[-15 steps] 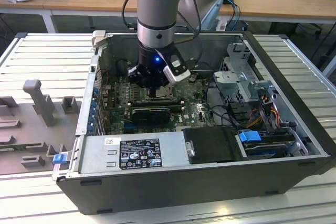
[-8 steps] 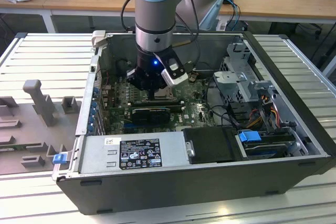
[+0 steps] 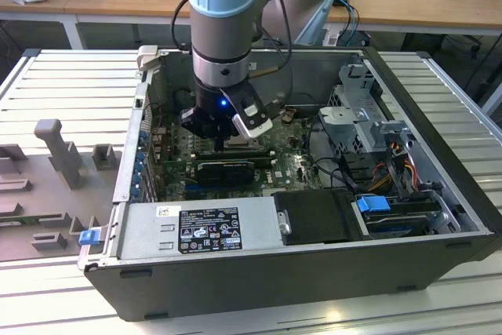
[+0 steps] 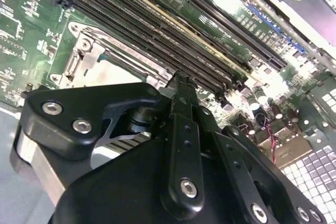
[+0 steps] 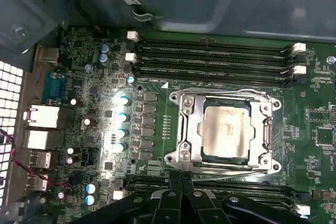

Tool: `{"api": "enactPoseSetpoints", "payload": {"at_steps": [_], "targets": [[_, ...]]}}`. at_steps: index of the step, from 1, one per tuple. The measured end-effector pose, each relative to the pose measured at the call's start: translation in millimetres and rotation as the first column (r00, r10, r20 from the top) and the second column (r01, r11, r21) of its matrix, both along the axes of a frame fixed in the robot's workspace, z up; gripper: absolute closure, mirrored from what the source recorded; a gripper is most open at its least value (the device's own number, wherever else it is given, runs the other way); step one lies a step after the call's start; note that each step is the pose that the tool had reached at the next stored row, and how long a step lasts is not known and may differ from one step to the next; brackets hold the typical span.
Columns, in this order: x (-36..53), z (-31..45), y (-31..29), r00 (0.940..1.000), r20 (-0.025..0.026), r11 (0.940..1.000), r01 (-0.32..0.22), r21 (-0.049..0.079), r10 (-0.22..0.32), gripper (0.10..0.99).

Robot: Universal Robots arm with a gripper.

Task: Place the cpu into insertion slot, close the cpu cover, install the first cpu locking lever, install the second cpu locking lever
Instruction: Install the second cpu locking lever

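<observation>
In the first wrist view the cpu [image 5: 226, 129], a pale silvery square, lies flat in the insertion slot [image 5: 199, 145], which hides the contact field. The cpu cover [image 5: 190, 124], a metal frame plate, lies down around the chip, with thin metal levers [image 5: 226, 94] along two sides. My gripper [image 5: 181, 178] is shut with its black fingers pressed together, and it hovers just beside the socket's edge by the nearer lever [image 5: 226, 165]. In the second wrist view the gripper [image 4: 181, 83] covers most of the socket [image 4: 97, 59]. In the exterior view the gripper [image 3: 223, 143] reaches down into the open computer case over the motherboard.
Long black memory slots [image 5: 210, 59] flank the socket on two sides. A long black expansion card [image 3: 227, 170] sits just in front of the gripper, the power supply [image 3: 196, 229] in front of that. A drive cage [image 3: 369, 123] and cables fill the exterior view's right.
</observation>
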State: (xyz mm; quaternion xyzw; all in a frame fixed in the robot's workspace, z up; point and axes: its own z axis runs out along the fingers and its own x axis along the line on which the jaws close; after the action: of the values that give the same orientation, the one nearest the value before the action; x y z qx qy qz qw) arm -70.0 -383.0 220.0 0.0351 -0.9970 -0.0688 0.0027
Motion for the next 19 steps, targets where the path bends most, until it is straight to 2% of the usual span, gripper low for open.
{"api": "enactPoseSetpoints", "payload": {"at_steps": [4, 6, 10, 12, 16, 18, 19], "targets": [[-4.1, -1.9, 0.2, 1.0000, 0.0014, 1.0000, 0.000, 0.000, 0.000, 0.980], [-4.1, -5.5, 0.6, 1.0000, 0.0015, 1.0000, 0.000, 0.000, 0.000, 0.980], [-4.2, -11.8, 0.7, 1.0000, 0.0013, 1.0000, 0.000, 0.010, 0.000, 0.980], [-4.2, -14.1, 0.8, 1.0000, 0.0014, 0.9995, 0.000, 0.031, 0.000, 0.980], [-4.2, -15.7, 0.8, 1.0000, 0.0014, 0.9990, 0.000, 0.044, 0.000, 0.980], [-4.2, -16.7, 0.8, 1.0000, 0.0015, 0.9982, 0.000, 0.060, 0.000, 0.980], [-4.2, -16.9, 0.8, 1.0000, 0.0014, 0.9979, 0.000, 0.064, 0.000, 0.980]]}}
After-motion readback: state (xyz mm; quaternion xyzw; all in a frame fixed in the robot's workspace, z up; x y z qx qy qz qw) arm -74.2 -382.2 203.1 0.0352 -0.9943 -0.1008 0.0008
